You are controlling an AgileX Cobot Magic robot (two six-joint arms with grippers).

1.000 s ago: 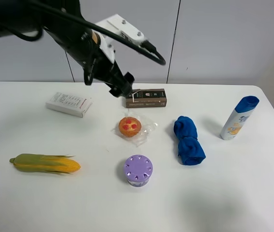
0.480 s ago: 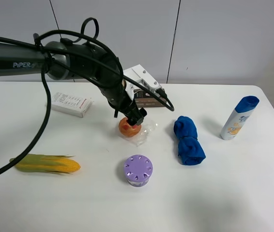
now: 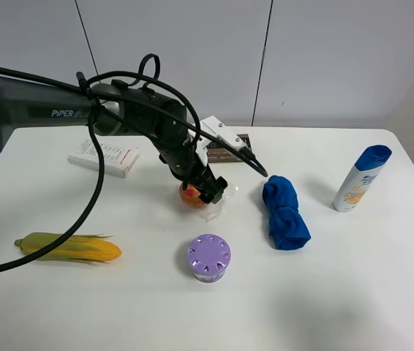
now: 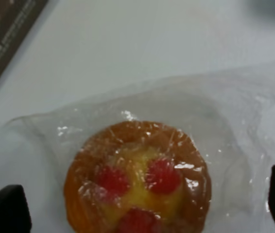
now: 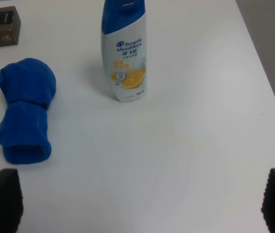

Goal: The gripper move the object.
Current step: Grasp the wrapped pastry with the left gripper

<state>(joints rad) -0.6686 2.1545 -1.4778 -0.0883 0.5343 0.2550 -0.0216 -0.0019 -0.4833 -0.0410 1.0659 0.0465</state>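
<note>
We see the left gripper down over the little orange tart in its clear wrapper, which sits on the white table near the purple tub, and its black fingers are spread wide, one on each side of it.

A robotics lab, by the look of it: white table against plain grey wall panels, a cabled arm marked PiPER, and mismatched props, corn and shampoo bottle, lying well apart on either side of its gripper.
</note>
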